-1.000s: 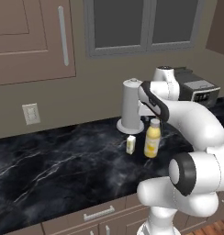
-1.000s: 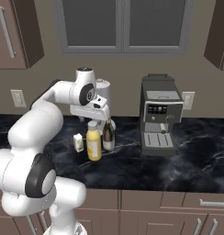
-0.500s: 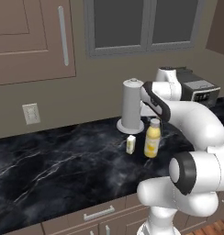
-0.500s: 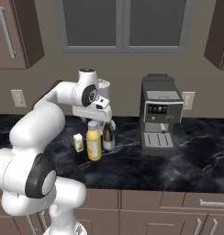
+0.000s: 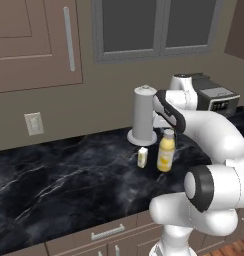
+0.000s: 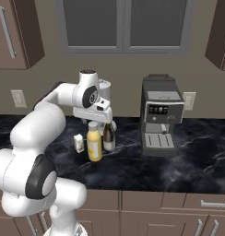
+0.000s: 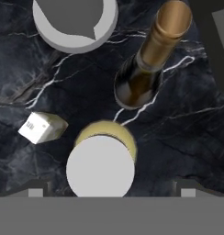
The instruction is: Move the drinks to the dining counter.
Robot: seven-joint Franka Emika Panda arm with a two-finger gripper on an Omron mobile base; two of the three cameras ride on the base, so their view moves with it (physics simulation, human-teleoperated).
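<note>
Yellow juice bottle sits under the spread claw; wine bottle label unreadable.

It was a home kitchen: brown wall cabinets, a window, a coffee machine, and a black marble countertop over drawers.

Glossy white arm – dark joints

Coffee machine – rt; towel roll; outlet
</note>
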